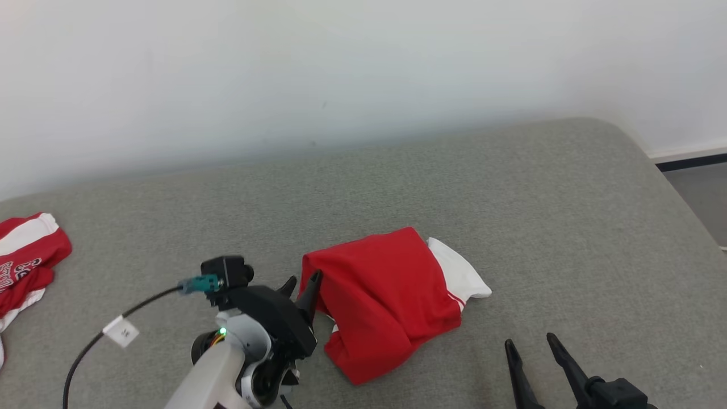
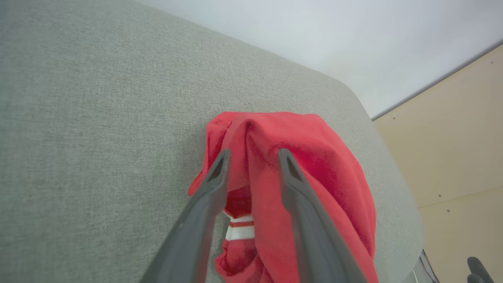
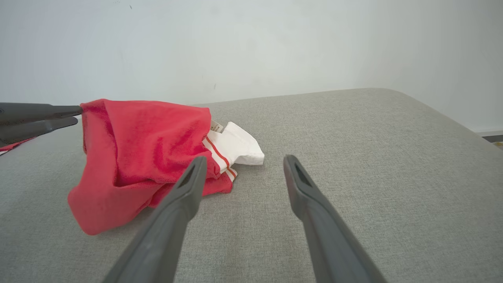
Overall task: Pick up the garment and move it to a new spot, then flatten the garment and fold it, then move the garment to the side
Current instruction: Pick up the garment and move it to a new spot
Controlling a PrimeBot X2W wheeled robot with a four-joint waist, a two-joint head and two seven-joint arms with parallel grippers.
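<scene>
The garment is red with a white striped sleeve, lying bunched in the middle of the grey padded surface. My left gripper stands at the garment's left edge with its fingers apart. In the left wrist view a raised fold of the garment sits between and behind the left gripper, and the fingers are not pressed on it. My right gripper is open over bare surface, to the right of the garment and nearer to me. In the right wrist view the garment lies to the left of the right gripper.
A second red and white garment lies at the surface's far left edge. A white wall runs behind. The surface ends at the right, with floor beyond. A black cable with a white tag trails from my left wrist.
</scene>
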